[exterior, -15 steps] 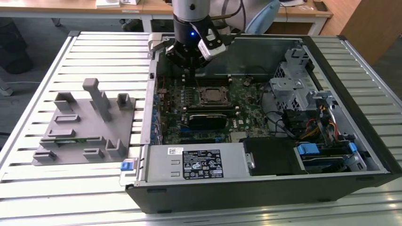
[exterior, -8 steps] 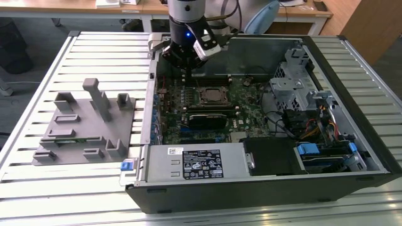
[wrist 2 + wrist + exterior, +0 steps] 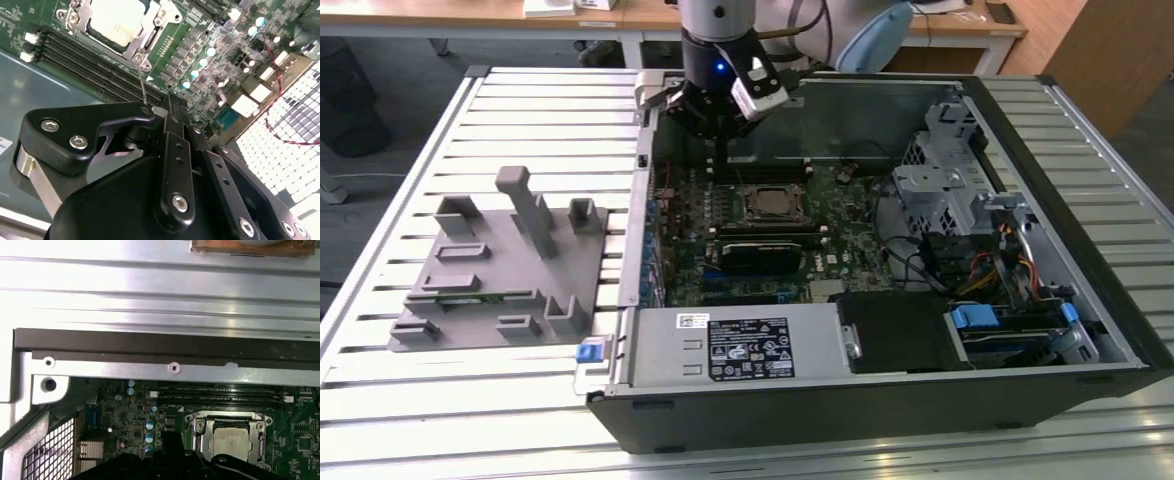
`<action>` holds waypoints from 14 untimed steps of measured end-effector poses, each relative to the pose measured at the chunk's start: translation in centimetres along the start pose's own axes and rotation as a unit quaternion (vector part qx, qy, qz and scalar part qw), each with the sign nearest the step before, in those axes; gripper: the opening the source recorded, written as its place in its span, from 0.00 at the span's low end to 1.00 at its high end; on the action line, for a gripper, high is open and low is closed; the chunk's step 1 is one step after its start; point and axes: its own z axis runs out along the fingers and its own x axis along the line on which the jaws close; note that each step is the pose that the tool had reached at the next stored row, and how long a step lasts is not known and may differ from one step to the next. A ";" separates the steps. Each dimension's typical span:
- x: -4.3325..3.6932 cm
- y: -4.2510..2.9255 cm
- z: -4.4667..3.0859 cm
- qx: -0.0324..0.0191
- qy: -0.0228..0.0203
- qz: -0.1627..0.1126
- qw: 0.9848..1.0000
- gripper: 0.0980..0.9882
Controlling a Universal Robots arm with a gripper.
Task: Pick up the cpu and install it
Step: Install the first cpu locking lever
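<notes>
cpu (image 3: 117,20): sits in the socket (image 3: 141,50); I judge it light, stiff and fragile, best held by its edges.
gripper (image 3: 170,102): pressed together, holding nothing, near the socket.

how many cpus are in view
1. The cpu lies in the motherboard socket inside the open computer case, near the hand. Parts of the grey fixture are hidden, so another could be out of sight.

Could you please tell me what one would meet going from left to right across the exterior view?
grey fixture → cpu, seated on the motherboard → metal drive cage
</notes>
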 end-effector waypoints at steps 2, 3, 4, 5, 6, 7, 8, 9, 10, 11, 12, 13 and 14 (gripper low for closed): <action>-0.24 0.15 0.06 0.000 0.000 0.000 1.000 0.01; -0.39 0.22 0.08 0.000 0.000 0.000 1.000 0.01; -0.56 0.28 0.11 0.000 0.000 0.000 1.000 0.01; -0.78 0.33 0.13 0.000 0.000 0.000 1.000 0.01; -1.02 0.40 0.15 0.000 0.000 0.000 1.000 0.01; -1.33 0.45 0.17 0.000 0.000 0.000 1.000 0.01; -1.66 0.49 0.20 0.000 0.000 0.000 1.000 0.01; -1.99 0.54 0.23 0.000 0.000 0.000 1.000 0.01; -2.34 0.60 0.26 0.000 0.000 0.000 1.000 0.01; -2.70 0.66 0.30 0.000 0.000 0.000 1.000 0.01; -3.08 0.72 0.34 0.000 0.000 0.000 1.000 0.01; -3.49 0.76 0.38 0.000 0.000 0.000 1.000 0.01; -3.94 0.80 0.43 0.000 0.000 0.000 1.000 0.01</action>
